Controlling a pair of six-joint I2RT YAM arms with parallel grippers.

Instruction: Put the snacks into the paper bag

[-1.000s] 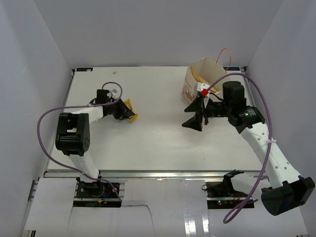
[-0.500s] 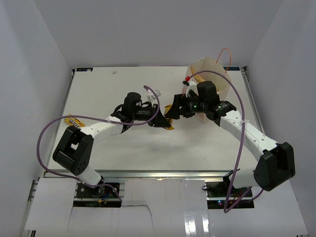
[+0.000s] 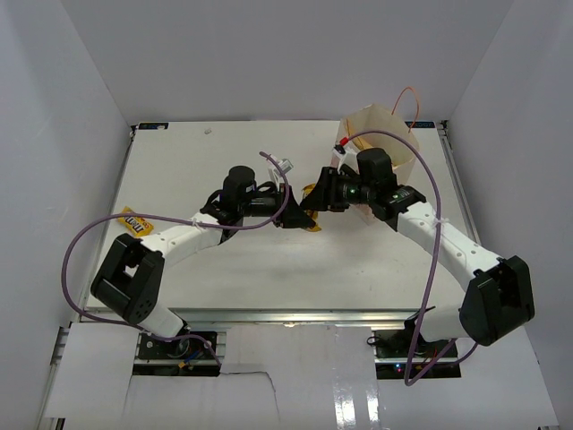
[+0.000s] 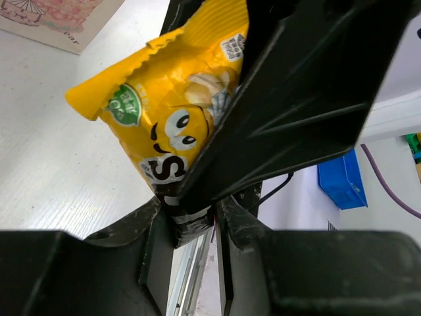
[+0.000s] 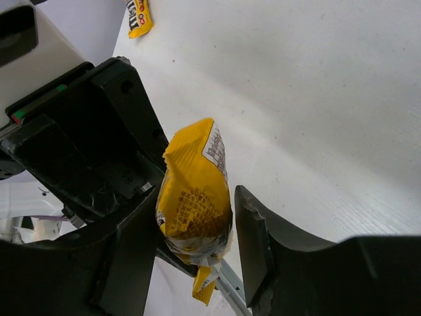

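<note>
A yellow M&M's packet [image 3: 311,194] hangs above the middle of the table between both grippers. My left gripper [image 3: 291,215] is shut on its lower end, as the left wrist view shows [image 4: 191,220], with the packet [image 4: 171,112] sticking up from the fingers. My right gripper [image 3: 315,199] straddles the same packet [image 5: 194,197]. Its jaws [image 5: 196,210] stand on either side, one finger against the wrapper, the other a small gap away. The paper bag [image 3: 385,125] stands upright at the back right, behind the right wrist. Its patterned side [image 4: 52,16] shows in the left wrist view.
A second yellow M&M's packet [image 3: 134,221] lies flat near the table's left edge, also seen far off in the right wrist view [image 5: 139,16]. The bag's orange cord handle [image 3: 407,94] sticks up at the back. Purple cables loop beside both arms.
The left arm carried the yellow packet from the left to the middle. The right arm came left from the bag to meet it, and its jaws have narrowed round the packet.
</note>
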